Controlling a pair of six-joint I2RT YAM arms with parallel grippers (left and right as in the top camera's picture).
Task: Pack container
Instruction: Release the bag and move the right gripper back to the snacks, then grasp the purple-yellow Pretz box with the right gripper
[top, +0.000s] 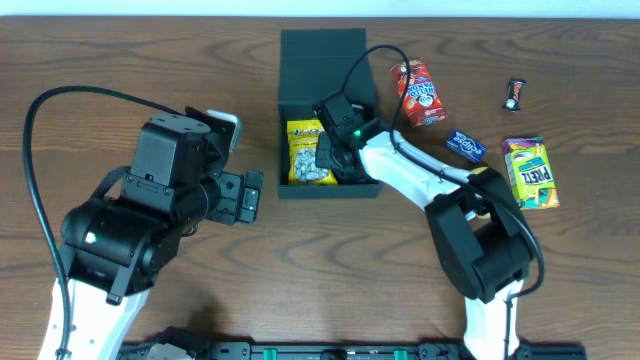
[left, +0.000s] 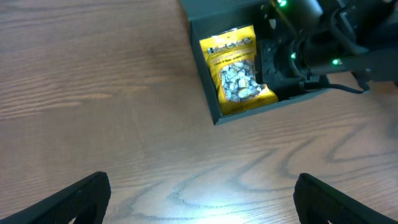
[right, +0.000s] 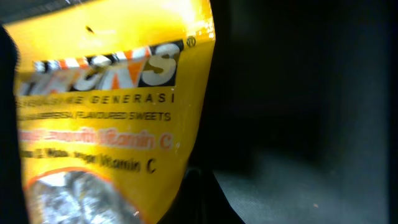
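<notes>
The black container (top: 326, 118) stands at the table's middle back with its flap lid (top: 324, 48) open away from me; its front wall shows in the left wrist view (left: 277, 107). A yellow sweets packet (top: 304, 150) lies flat in its left half, also in the left wrist view (left: 235, 71). My right gripper (top: 336, 156) is down inside the container at the packet's right edge. In the right wrist view its fingers (right: 206, 186) meet at the edge of the packet (right: 106, 93), above the dark container floor (right: 298, 186). My left gripper (top: 250, 195) is open and empty over bare table left of the container (left: 205, 202).
To the right of the container lie a red snack packet (top: 417, 92), a small dark bar (top: 514, 94), a blue packet (top: 466, 146) and a green-yellow pretzel packet (top: 529, 172). The right arm's cable arches over the container's back.
</notes>
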